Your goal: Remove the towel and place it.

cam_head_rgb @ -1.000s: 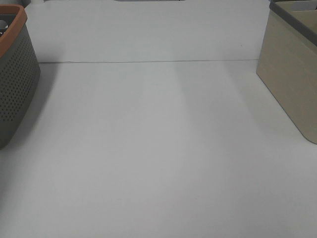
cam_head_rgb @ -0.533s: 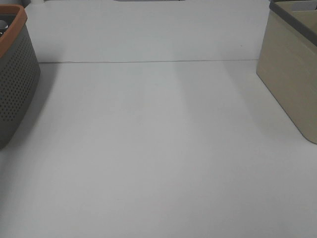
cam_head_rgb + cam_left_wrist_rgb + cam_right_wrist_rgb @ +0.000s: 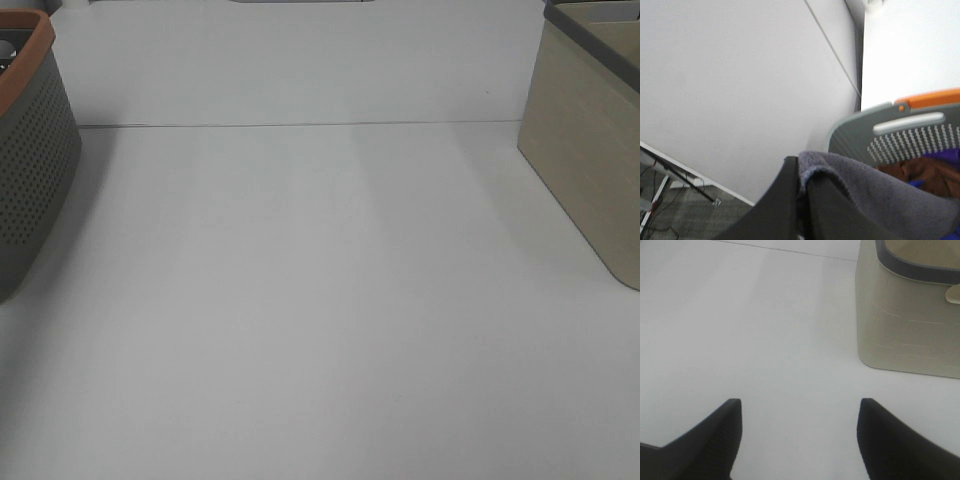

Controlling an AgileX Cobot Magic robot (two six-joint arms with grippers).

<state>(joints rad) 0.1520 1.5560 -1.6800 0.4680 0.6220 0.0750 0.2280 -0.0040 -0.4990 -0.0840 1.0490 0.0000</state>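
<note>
The dark charcoal towel (image 3: 875,195) is pinched between my left gripper's (image 3: 802,187) fingers. It drapes over the grey perforated basket with an orange rim (image 3: 910,132). Brown and purple cloth (image 3: 930,172) lies in that basket under the towel. My right gripper (image 3: 800,435) is open and empty over the bare white table (image 3: 765,330), apart from the beige basket (image 3: 905,320). Neither gripper shows in the exterior high view, and the towel is out of view there.
In the exterior high view the grey basket (image 3: 30,150) stands at the left edge and the beige basket (image 3: 590,150) at the right edge, with white table (image 3: 320,300) between them. A seam (image 3: 300,125) crosses the table at the back.
</note>
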